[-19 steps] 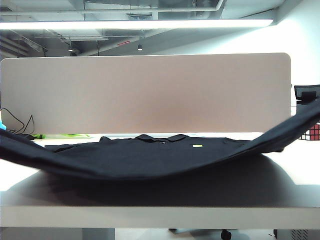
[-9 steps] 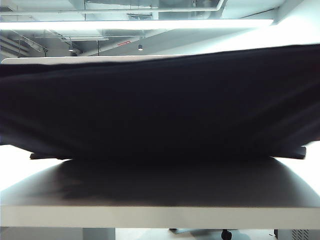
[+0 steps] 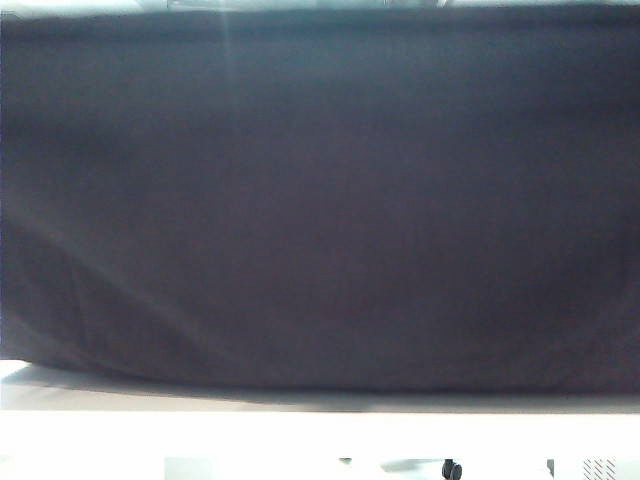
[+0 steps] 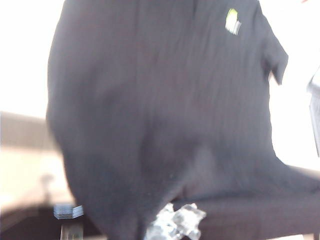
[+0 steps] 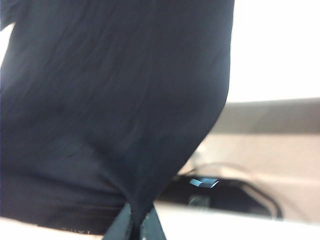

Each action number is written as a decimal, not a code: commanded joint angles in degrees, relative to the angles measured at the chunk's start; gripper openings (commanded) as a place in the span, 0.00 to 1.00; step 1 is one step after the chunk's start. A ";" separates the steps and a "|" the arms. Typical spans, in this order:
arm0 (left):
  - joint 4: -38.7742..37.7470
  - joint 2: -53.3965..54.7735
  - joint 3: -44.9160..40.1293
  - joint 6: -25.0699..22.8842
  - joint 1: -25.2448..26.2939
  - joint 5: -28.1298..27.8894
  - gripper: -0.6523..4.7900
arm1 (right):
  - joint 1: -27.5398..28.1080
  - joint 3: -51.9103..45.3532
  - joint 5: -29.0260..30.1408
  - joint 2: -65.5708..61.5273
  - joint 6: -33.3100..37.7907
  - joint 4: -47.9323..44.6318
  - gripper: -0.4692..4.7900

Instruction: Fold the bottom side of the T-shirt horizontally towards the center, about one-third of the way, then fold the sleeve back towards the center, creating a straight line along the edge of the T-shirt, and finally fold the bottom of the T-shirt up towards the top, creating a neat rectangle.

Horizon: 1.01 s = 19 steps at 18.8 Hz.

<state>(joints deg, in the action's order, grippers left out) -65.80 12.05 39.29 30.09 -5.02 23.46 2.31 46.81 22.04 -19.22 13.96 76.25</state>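
The left pincer (image 4: 172, 231) sits at the edge of its wrist view, blurred and pale, its tips drawn together with black cloth gathered right at them: it is clamped on the T-shirt (image 4: 160, 115). From there the shirt spreads away from the wrist camera in one broad dark sheet, and the yellow-green mark (image 4: 232, 21) shows near its far end, with a short sleeve (image 4: 276, 56) sticking out just beside it. In the exterior view the T-shirt (image 3: 320, 200) hangs like a curtain across almost the whole picture, its lower fold resting along the white bench (image 3: 320, 430), of which only a pale strip shows beneath. The grippers themselves are hidden behind the cloth there. Over to the right, the right pincer (image 5: 134, 226) is also pressed together, the shirt's fabric funnelling down into a tight pinch between its dark tips, so it too is clamped on the T-shirt (image 5: 110, 90). A beige partition (image 5: 270, 150) stands behind.
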 commanded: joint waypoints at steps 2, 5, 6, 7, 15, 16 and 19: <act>20.06 16.31 0.15 -2.86 0.15 -2.91 0.11 | 0.00 0.17 -2.36 -15.56 -2.80 -18.47 0.08; 35.76 34.32 0.50 -4.00 0.15 -2.69 0.11 | 0.00 0.46 0.24 -32.85 -3.48 -34.58 0.08; 41.59 41.75 1.14 -4.59 0.15 -2.69 0.11 | 0.00 1.11 1.36 -39.63 -3.48 -40.02 0.08; 44.33 46.23 1.99 -4.83 0.15 -2.71 0.11 | -0.02 1.70 1.97 -43.08 -3.48 -42.42 0.08; 57.16 71.73 12.90 -6.27 0.20 -3.37 0.11 | 0.04 8.68 2.08 -65.79 -3.89 -54.80 0.08; 58.49 72.41 12.90 -6.23 0.20 -4.22 0.11 | 0.04 8.98 2.03 -66.42 -3.89 -55.41 0.08; 61.48 74.14 12.90 -8.09 0.22 -7.19 0.19 | 0.04 9.20 2.01 -67.36 -3.89 -60.89 0.16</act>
<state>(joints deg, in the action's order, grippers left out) -6.35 86.02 51.96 23.70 -4.99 17.02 2.37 55.68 24.01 -86.83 10.22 18.28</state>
